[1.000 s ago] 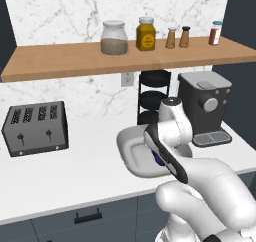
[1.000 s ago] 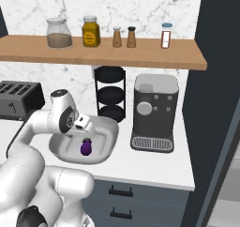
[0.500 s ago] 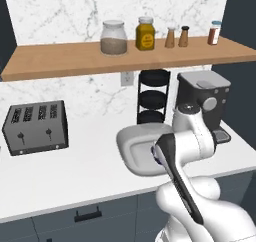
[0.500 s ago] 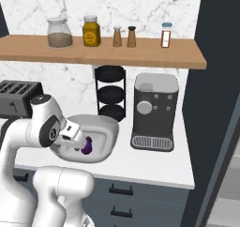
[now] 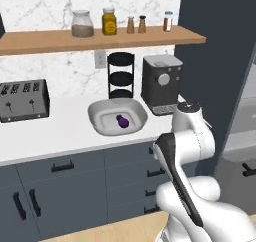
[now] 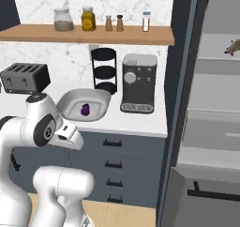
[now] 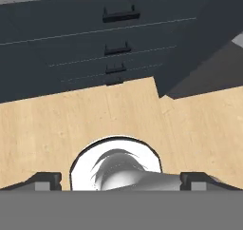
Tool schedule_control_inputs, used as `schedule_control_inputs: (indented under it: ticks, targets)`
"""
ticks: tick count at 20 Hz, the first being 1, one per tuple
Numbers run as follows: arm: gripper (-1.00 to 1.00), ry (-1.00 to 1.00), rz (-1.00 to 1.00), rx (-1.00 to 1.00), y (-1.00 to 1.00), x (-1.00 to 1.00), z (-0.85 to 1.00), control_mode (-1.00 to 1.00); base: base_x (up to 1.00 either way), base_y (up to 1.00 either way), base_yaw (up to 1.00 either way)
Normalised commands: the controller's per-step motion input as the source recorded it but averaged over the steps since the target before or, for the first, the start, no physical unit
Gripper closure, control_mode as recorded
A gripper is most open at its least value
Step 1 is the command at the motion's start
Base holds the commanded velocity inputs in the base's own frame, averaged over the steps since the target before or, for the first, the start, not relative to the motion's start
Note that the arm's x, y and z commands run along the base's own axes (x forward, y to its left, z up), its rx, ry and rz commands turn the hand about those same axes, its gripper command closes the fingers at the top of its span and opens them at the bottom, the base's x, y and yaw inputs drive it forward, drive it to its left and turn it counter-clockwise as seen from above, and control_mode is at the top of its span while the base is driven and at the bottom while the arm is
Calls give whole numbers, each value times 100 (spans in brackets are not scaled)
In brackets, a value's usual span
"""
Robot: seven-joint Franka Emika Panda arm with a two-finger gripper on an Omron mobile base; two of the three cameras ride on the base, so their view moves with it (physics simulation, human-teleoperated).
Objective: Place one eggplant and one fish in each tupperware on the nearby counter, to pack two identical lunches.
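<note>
The gripper (image 7: pixel 121 179) points down at the wooden floor (image 7: pixel 57 124), at the bottom of the hand view. Its two dark fingertips (image 7: pixel 45 179) sit far apart at the lower left and lower right, jaws spread wide, nothing between them. Dark drawer fronts (image 7: pixel 95 34) with black handles fill the top of that view.

In the left base view, the tupperware (image 5: pixel 100 113) sits at mid-frame on the counter (image 5: pixel 55 133), a pale shallow tub. One eggplant (image 5: pixel 122 121) lies inside it, small and purple, just right of the tub's middle. No fish in the tub. In the right base view the same tub shows at centre left, the eggplant a dark spot on its floor.

The fish (image 6: pixel 233 46) shows at the far right edge of the right base view, upper part of the frame, lying on a shelf of the open fridge (image 6: pixel 215 104). It is well apart from the tub.

The toaster (image 5: pixel 22 100) stands at the left edge of the left base view. The black tiered rack (image 5: pixel 121 76) rises just behind the tub, and the coffee machine (image 5: pixel 161 83) stands just right of it. Jars (image 5: pixel 82 24) line the wooden shelf (image 5: pixel 100 38) across the top of the frame.

The white arm (image 5: pixel 187 136) folds at lower right of the left base view, in front of the cabinets, clear of the counter.
</note>
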Motion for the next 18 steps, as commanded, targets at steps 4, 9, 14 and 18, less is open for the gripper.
schedule_control_inputs:
  ticks: [4,9,14,18]
  targets:
    - [-100,0,0,0,0,0,0,100,-64,-100,-17]
    - [-100,0,0,0,0,0,0,100,-26,-100,-15]
    - [-100,0,0,0,0,0,0,100,-6,-100,-8]
    - [-100,0,0,0,0,0,0,100,0,-89,-1]
